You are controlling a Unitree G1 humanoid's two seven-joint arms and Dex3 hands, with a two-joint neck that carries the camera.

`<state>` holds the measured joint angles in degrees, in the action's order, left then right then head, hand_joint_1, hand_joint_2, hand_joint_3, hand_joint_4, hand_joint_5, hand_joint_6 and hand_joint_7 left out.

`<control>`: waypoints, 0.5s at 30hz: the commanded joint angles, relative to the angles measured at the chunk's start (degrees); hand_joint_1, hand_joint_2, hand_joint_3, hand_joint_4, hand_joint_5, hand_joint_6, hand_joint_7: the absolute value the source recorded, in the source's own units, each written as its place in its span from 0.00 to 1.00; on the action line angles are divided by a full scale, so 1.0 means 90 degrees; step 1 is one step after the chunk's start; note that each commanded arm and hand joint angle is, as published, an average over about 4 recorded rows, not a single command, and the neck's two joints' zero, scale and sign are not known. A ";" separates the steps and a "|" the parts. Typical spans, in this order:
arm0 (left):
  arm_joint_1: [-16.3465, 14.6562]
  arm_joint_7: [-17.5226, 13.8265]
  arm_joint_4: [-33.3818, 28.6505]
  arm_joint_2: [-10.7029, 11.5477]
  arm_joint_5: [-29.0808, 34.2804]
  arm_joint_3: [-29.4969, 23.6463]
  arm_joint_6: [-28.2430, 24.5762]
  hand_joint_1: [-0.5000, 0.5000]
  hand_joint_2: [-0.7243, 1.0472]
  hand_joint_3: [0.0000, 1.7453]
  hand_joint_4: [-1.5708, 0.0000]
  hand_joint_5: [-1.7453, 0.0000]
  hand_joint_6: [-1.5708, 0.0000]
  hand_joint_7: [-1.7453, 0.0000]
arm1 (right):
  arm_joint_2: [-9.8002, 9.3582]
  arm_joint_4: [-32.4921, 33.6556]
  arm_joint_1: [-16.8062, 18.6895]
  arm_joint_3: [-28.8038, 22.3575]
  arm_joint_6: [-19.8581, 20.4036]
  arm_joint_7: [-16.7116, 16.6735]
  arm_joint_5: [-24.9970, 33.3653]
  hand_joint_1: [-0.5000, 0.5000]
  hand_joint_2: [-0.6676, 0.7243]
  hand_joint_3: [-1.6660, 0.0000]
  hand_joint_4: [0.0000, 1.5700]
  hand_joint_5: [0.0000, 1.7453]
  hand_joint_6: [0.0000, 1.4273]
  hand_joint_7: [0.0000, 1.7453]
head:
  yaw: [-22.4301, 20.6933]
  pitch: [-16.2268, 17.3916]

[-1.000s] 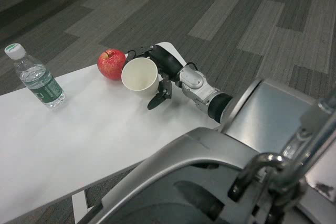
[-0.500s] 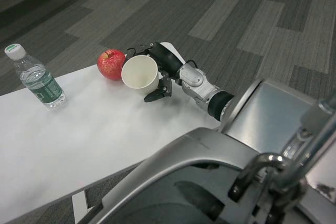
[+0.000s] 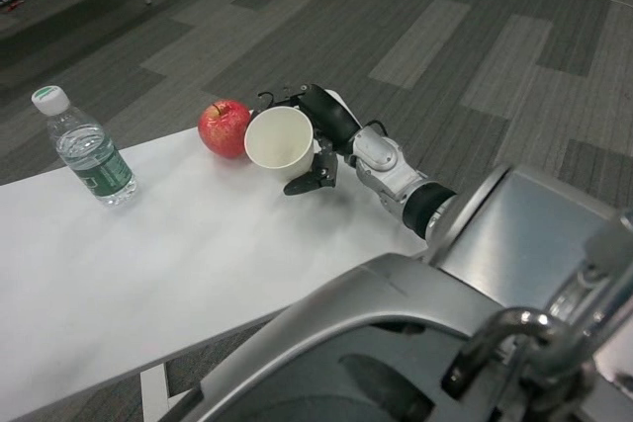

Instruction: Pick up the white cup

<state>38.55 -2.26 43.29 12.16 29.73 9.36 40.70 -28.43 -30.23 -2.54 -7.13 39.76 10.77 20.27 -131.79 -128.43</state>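
The white cup (image 3: 280,138) is tilted with its open mouth facing the camera, over the far right part of the white table (image 3: 148,254). My right hand (image 3: 321,135) grips the cup from behind and the right, its black fingers wrapped around the wall and the thumb showing below the rim. I cannot tell whether the cup's base touches the table. The left hand is out of the picture.
A red apple (image 3: 225,128) sits just left of the cup, close to touching it. A water bottle (image 3: 87,148) with a white cap and green label stands at the table's far left. Grey carpet lies beyond the table's far edge.
The camera has shifted, moving everything right and down in the picture. The right hand's thumb has drawn closer under the cup's rim, and the cup sits slightly higher against the apple.
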 commanded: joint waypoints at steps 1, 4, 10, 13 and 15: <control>-0.0124 -0.0023 0.0063 0.0006 -0.0012 -0.0068 0.0021 0.00 0.05 0.05 1.00 0.82 1.00 0.92 | -0.0076 -0.0033 -0.0218 -0.0045 -0.0072 -0.0035 0.0033 0.88 0.95 0.05 0.93 0.94 0.96 0.68 | -0.0159 -0.0089; -0.0133 -0.0118 0.0071 0.0006 -0.0034 -0.0087 0.0028 0.00 0.05 0.05 1.00 0.82 1.00 0.92 | -0.0100 -0.0072 -0.0284 -0.0023 -0.0072 -0.0035 0.0033 0.88 0.95 0.05 0.93 0.94 0.96 0.68 | -0.0422 -0.0170; -0.0124 -0.0301 0.0107 0.0006 -0.0105 -0.0092 0.0018 0.00 0.08 0.05 1.00 0.82 1.00 0.92 | -0.0103 -0.0162 -0.0362 0.0006 -0.0072 -0.0035 0.0033 0.88 0.95 0.05 0.93 0.94 0.96 0.68 | -0.0656 -0.0155; -0.0084 -0.0435 0.0117 0.0014 -0.0193 -0.0090 -0.0021 0.00 0.10 0.05 1.00 0.82 1.00 0.92 | -0.0093 -0.0191 -0.0394 0.0019 -0.0072 -0.0035 0.0033 0.88 0.95 0.05 0.95 0.94 0.96 0.68 | -0.1012 -0.0160; -0.0058 -0.0501 0.0129 0.0016 -0.0271 -0.0087 -0.0043 0.00 0.10 0.05 1.00 0.82 1.00 0.92 | -0.0083 -0.0209 -0.0409 0.0021 -0.0072 -0.0035 0.0033 0.88 0.95 0.05 0.95 0.94 0.96 0.68 | -0.1108 -0.0168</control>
<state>37.77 -6.39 44.17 12.07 28.00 8.99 40.67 -28.57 -31.60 -4.60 -7.06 39.68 10.77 20.28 -141.22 -129.91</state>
